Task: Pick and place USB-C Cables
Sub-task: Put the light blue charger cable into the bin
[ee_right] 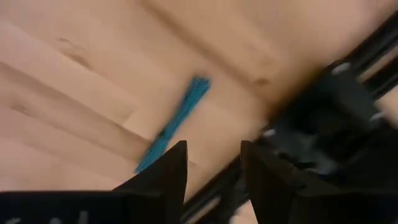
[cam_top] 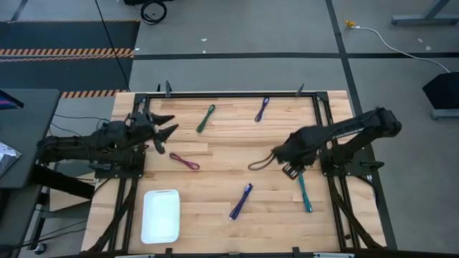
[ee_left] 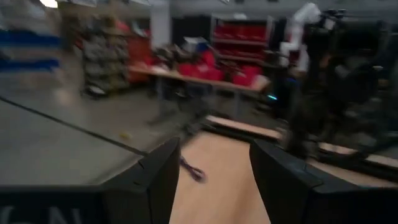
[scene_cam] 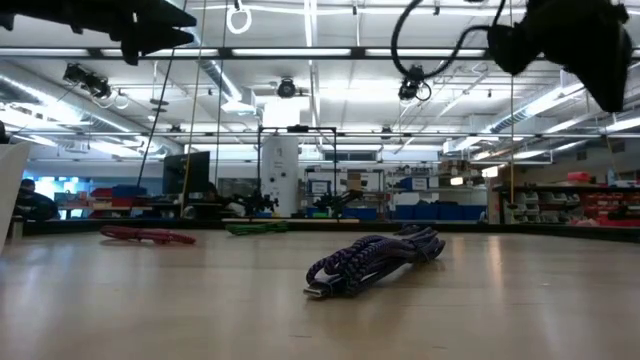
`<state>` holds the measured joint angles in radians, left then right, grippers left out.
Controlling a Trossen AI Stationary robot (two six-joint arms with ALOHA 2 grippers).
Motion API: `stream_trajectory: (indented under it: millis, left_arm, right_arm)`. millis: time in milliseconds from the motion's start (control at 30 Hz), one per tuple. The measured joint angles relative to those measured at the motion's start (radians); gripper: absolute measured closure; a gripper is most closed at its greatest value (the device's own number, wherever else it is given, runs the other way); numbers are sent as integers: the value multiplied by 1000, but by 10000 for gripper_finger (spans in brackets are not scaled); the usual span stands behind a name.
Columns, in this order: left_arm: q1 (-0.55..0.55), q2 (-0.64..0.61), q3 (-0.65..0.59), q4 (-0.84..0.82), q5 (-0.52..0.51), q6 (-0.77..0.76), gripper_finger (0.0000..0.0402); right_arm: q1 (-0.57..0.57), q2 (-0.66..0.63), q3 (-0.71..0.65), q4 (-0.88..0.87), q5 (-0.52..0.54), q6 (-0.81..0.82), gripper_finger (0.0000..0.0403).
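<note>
Five cable bundles lie flat on the wooden table. In the high view I see the green cable [cam_top: 206, 118], the purple cable [cam_top: 262, 109], the magenta cable [cam_top: 184, 161], the blue-violet cable [cam_top: 240, 201] and the teal cable [cam_top: 305, 192]. My left gripper [cam_top: 168, 126] hangs open above the table's left side, to the left of the green bundle. My right gripper [cam_top: 291, 170] is open in the air just beyond the teal cable's far end. In the right wrist view the teal cable [ee_right: 174, 124] lies ahead of the open right gripper [ee_right: 212, 149].
A white tray [cam_top: 160, 215] sits near the table's near-left corner. A black frame [cam_top: 237, 94] runs along the table's edges. In the low view the blue-violet cable [scene_cam: 375, 262] lies closest, with the magenta cable [scene_cam: 148, 236] and green cable [scene_cam: 255, 228] farther back.
</note>
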<state>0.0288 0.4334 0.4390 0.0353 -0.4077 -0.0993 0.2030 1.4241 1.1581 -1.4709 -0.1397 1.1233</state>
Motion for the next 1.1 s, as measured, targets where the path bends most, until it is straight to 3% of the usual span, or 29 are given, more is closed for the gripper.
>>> stream_trajectory:
  millis: [133, 333, 700, 1100]
  left_arm:
    - [-1, 38, 39, -81, 152, -32, 204]
    - [0, 44, 41, -149, 259, -66, 205]
    - [0, 44, 41, -311, 264, -209, 205]
    - [-39, 44, -14, -251, 271, -247, 205]
  right_arm:
    - [64, 49, -56, 103, -19, 117, 229]
    - [119, 118, -132, 151, -19, 215, 188]
    - [148, 147, -322, 412, -105, 234, 158]
    - [147, 142, -437, 585, -67, 244, 205]
